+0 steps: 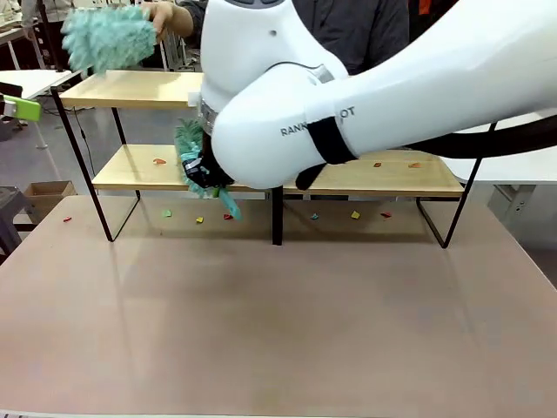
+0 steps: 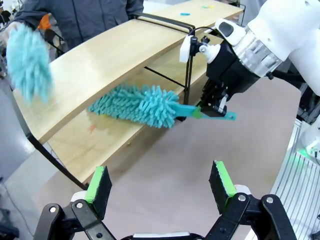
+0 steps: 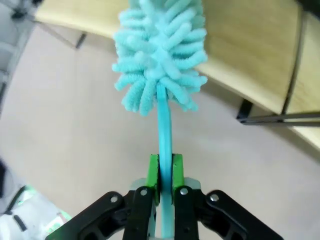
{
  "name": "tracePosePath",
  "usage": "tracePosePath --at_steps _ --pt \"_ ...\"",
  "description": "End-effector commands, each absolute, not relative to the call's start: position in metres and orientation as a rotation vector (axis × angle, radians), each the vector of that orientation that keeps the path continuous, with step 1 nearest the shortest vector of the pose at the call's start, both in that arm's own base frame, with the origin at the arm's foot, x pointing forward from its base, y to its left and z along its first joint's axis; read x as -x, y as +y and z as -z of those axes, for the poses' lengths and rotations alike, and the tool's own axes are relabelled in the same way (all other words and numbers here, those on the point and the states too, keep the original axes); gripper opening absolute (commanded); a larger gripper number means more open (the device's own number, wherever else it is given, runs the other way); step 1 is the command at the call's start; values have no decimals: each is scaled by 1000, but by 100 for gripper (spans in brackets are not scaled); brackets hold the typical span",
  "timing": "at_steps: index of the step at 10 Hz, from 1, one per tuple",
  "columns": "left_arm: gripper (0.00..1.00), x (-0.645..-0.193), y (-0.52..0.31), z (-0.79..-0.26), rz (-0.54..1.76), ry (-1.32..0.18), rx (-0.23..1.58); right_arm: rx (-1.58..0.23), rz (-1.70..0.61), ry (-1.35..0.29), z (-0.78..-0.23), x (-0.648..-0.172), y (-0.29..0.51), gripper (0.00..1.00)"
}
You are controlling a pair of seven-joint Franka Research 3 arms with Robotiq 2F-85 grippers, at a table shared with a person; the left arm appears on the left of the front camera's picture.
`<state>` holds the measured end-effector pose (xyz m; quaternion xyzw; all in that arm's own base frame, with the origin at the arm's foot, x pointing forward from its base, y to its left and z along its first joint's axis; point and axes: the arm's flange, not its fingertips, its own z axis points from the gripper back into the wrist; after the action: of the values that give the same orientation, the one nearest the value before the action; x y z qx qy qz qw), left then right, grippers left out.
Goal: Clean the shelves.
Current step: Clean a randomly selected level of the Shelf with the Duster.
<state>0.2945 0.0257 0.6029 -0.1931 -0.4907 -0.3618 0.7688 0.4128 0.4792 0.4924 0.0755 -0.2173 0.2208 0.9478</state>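
The shelves [image 1: 139, 89] stand across the far part of the tabletop [image 1: 278, 331], at 12 o'clock from the robot. At 10 o'clock from their central upright [image 1: 277, 218], a teal duster [image 2: 140, 104] reaches over the lower board, and the right gripper [image 3: 166, 165] is clamped on its handle. The left gripper [image 2: 161, 181] hangs with jaws wide apart and holds nothing. At 11 o'clock a person's hand [image 1: 165, 16] holds a second duster [image 1: 109, 37].
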Motion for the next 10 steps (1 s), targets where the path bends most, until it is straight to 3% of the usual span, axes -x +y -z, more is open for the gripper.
tracePosePath --at_steps 1,3,5,7,8,10 --pt "100 -295 25 -602 793 -1066 421 -185 -598 -400 -498 -422 498 12" --pt "100 -295 25 -602 793 -1066 421 -240 -705 -369 -502 -421 503 12" --pt "100 -295 25 -602 793 -1066 421 -256 -1015 -250 -506 -411 487 12" --pt "100 -295 25 -602 793 -1066 421 -442 -1209 -112 -516 -405 463 12" --pt "100 -295 25 -602 793 -1066 421 -540 -1232 -82 -524 -401 443 12" --pt "100 -295 25 -602 793 -1066 421 -566 -1185 -119 -536 -389 397 12"
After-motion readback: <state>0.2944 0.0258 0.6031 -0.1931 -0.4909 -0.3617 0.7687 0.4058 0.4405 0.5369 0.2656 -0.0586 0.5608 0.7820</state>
